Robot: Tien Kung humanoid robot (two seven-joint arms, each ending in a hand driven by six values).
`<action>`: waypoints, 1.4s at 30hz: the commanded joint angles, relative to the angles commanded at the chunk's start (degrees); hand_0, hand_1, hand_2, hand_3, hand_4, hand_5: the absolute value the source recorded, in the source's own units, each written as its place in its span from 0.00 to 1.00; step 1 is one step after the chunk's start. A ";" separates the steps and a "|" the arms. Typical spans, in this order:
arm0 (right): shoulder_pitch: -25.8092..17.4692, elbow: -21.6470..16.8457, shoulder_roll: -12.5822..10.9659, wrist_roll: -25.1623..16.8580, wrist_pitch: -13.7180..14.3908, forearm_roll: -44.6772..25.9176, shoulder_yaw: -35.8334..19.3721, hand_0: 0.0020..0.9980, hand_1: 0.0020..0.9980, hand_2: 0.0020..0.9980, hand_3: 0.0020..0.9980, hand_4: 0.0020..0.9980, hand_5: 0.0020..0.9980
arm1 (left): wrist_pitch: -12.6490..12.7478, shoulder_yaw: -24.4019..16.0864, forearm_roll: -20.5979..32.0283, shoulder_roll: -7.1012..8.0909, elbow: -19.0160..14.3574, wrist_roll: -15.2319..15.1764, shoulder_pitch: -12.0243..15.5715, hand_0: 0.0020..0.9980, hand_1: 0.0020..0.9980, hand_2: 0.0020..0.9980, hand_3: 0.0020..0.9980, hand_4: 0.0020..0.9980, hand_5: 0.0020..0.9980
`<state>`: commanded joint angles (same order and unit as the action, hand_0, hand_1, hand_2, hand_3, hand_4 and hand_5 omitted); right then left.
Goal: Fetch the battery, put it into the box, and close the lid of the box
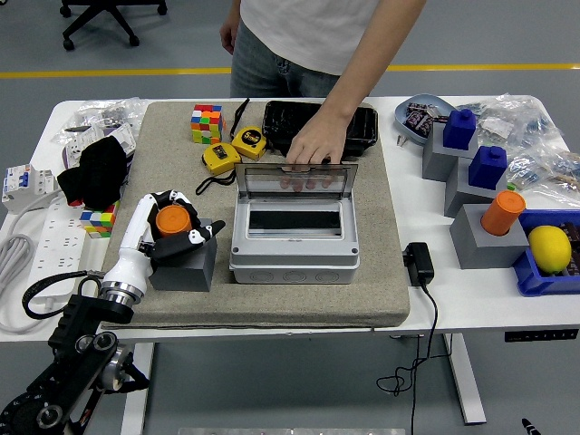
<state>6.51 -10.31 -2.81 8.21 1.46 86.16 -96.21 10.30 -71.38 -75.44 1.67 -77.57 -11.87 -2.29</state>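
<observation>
Left hand (pixel 168 234) curls around the orange battery (pixel 170 220), left of the open box (pixel 294 237); placing and lid-closing remain.

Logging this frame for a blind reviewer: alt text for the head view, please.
The robot's left hand is curled around an orange cylindrical battery standing on a small grey block, beside a grey plastic box on a tan mat. A person's hand holds the box's clear lid up at its far edge. The right arm is out of view.
</observation>
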 joint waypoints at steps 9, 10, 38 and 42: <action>-0.12 0.00 0.00 -0.16 0.16 0.18 -0.07 0.99 0.87 0.82 0.82 1.00 1.00 | 1.00 -0.36 0.76 0.21 -0.17 -0.61 -0.99 0.06 0.04 0.07 0.08 0.98 0.00; -0.12 0.00 0.00 -0.15 0.16 0.14 -0.05 0.99 0.87 0.82 0.82 1.00 1.00 | 1.09 -0.39 0.80 0.27 -0.18 -0.64 -1.12 0.06 0.04 0.07 0.08 0.98 0.00; 0.24 0.00 -0.26 -0.33 0.30 -0.02 -0.06 0.98 0.87 0.81 0.82 1.00 1.00 | 5.28 5.66 -12.40 5.80 -7.28 -0.11 -6.83 0.04 0.00 0.00 0.00 1.00 0.23; 0.34 0.00 -0.33 -0.38 0.37 -0.01 -0.04 0.98 0.87 0.81 0.82 1.00 1.00 | 6.27 8.70 -19.68 6.70 -9.29 0.42 -7.61 0.03 0.00 0.00 0.00 0.98 0.26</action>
<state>6.84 -10.31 -3.15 7.83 1.83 86.15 -96.25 16.57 -62.68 -95.12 8.37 -86.87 -11.44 -9.90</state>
